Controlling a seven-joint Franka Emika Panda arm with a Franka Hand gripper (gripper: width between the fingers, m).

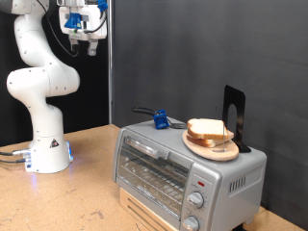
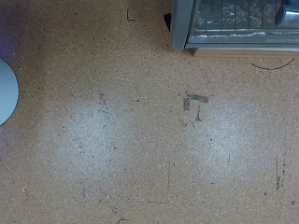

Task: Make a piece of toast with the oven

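Observation:
Two slices of toast point(image 1: 207, 129) lie on a round wooden plate point(image 1: 212, 146) on top of the silver toaster oven point(image 1: 183, 168) at the exterior view's right. The oven's glass door is closed, with two knobs and a small red light on its front. My gripper point(image 1: 82, 43) hangs high near the exterior view's top left, far from the oven and toast, with nothing between its fingers. In the wrist view only a corner of the oven point(image 2: 234, 23) shows; the gripper's fingers do not show there.
The arm's white base point(image 1: 46, 149) stands on the wooden table point(image 1: 87, 202). A blue object point(image 1: 161, 120) and a black stand point(image 1: 234, 115) sit on the oven's top. A dark curtain is behind. A white round edge point(image 2: 6, 89) shows in the wrist view.

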